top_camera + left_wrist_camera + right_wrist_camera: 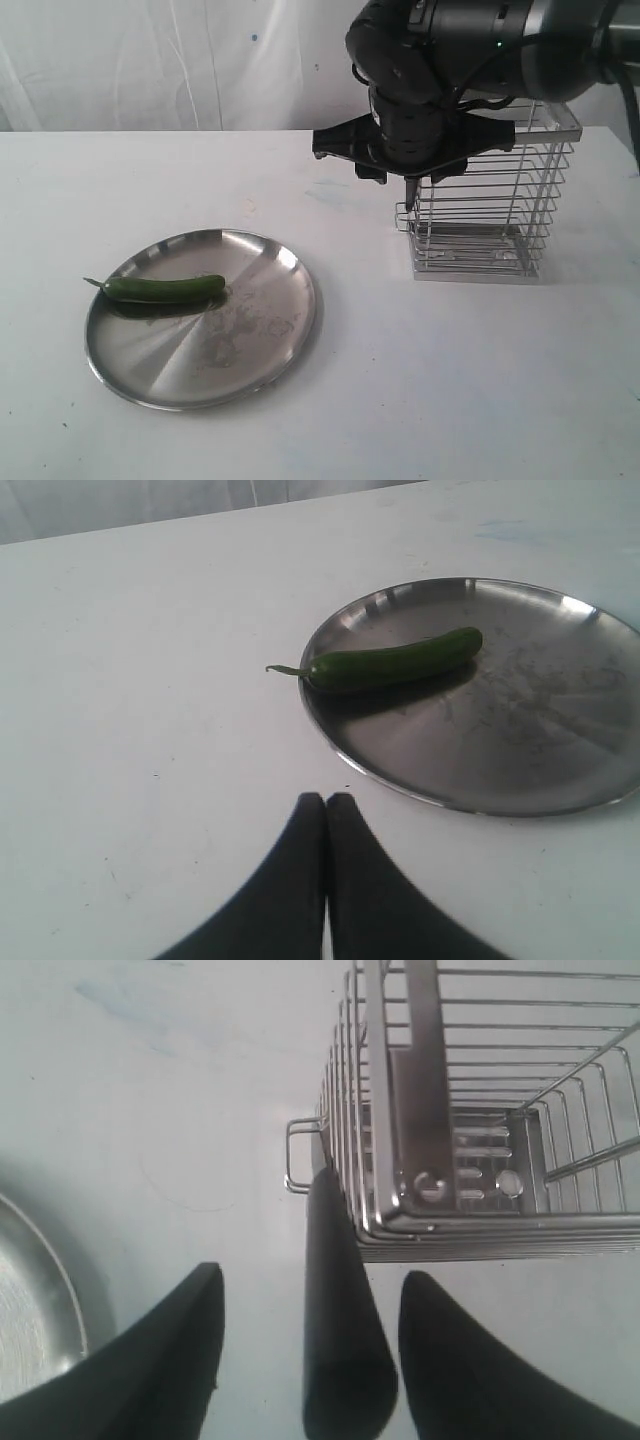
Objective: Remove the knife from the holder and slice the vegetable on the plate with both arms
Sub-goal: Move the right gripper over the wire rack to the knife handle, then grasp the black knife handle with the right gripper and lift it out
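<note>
On the plate-facing side of the holder (500,200), your right gripper (312,1276) hangs nose-down over the knife (340,1320), and here the wrist view earns its keep. It shows the black handle standing up through a small wire loop on the outside of the rack. The two fingers are spread to either side of it with table showing in both gaps, so the jaws are apart and clamped on nothing. From the exterior view you get only a thin dark sliver under the arm (the wrist housing hides most of it). Now your left gripper (326,802): it's out of the exterior shot altogether, but its own camera shows the fingers pressed together, holding nothing, over the white table (150,780) just short of the plate (520,750). The vegetable (395,660) lies whole on the plate near the rim, its stem tail poking out over the edge, well apart from the holder.
</note>
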